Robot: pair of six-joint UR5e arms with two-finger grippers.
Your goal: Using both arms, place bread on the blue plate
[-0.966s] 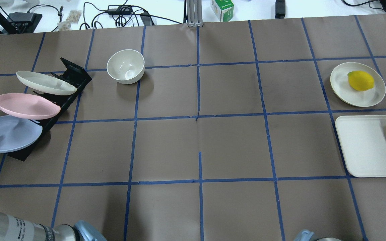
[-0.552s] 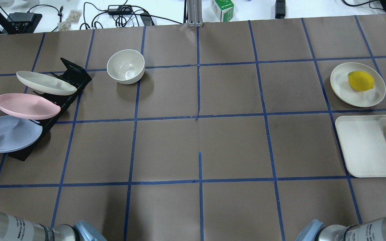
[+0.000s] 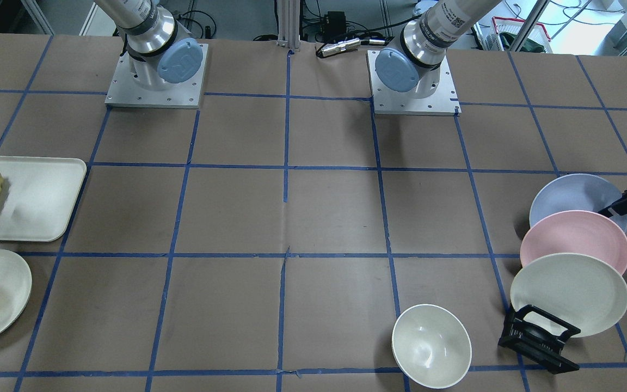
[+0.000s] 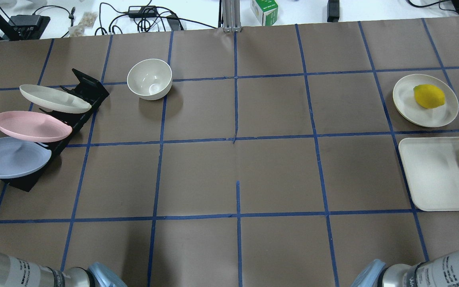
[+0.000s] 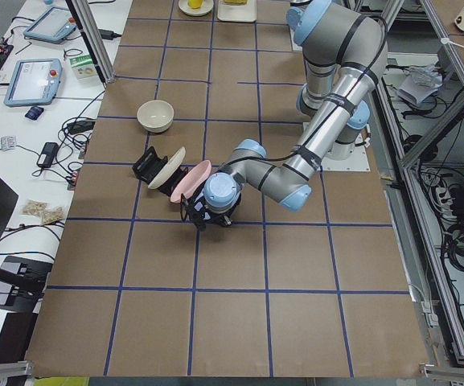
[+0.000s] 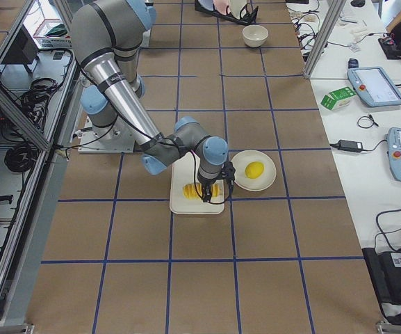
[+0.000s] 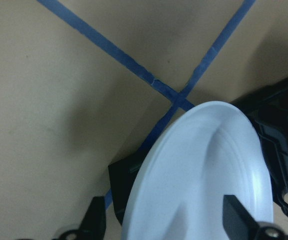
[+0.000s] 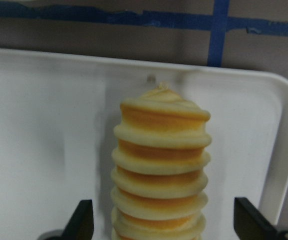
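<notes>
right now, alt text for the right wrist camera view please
Close-up from above of the bread, a ridged loaf of orange-topped, pale yellow segments, lying on a white tray. The open right pincer straddles it, one black fingertip at each side near the bottom edge, neither touching it. Brown table with blue tape lines shows beyond the tray.
</notes>
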